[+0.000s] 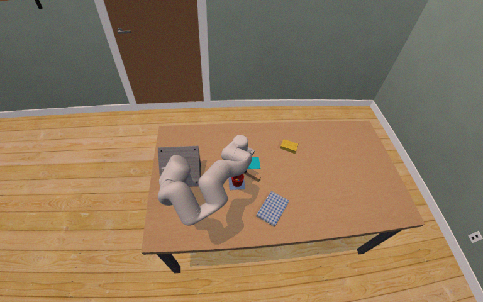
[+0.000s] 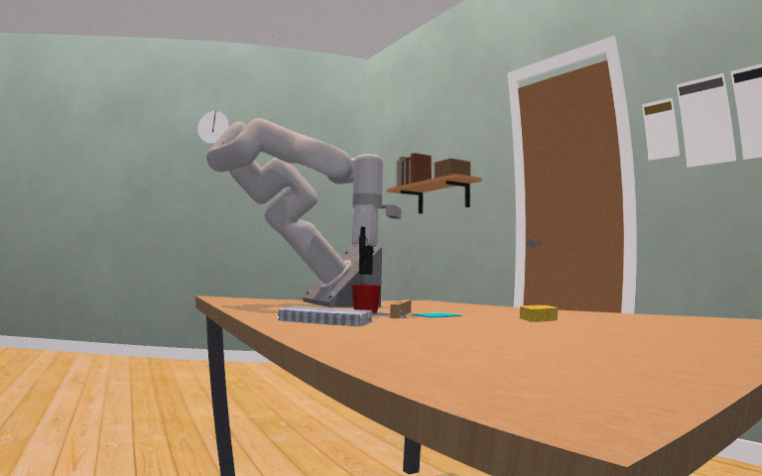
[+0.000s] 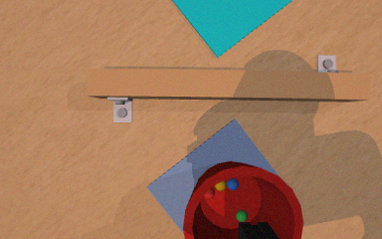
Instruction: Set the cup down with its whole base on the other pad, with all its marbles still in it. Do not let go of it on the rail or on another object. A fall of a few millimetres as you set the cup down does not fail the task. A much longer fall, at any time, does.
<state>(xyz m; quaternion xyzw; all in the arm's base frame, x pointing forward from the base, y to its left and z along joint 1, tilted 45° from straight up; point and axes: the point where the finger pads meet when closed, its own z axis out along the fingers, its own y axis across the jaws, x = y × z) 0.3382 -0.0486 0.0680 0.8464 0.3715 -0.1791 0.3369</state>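
A red cup (image 2: 366, 297) (image 3: 219, 164) stands upright on a grey-blue pad, also seen from above (image 1: 238, 178). In the wrist view the cup (image 3: 243, 204) holds several marbles, among them a yellow one (image 3: 220, 186), a blue one (image 3: 233, 184) and a green one (image 3: 241, 215). The teal pad (image 3: 229, 20) lies beyond a low wooden rail (image 3: 224, 83) that runs between the two pads. My gripper (image 2: 365, 269) points straight down just above the cup's rim, fingers shut and holding nothing. Its dark tip shows at the wrist view's lower edge (image 3: 256, 231).
A blue checkered flat box (image 1: 272, 208) lies on the table near the cup, toward the front edge. A yellow block (image 1: 288, 145) sits beyond the teal pad (image 1: 254, 162). The arm's grey base plate (image 1: 178, 164) is at the table's left edge.
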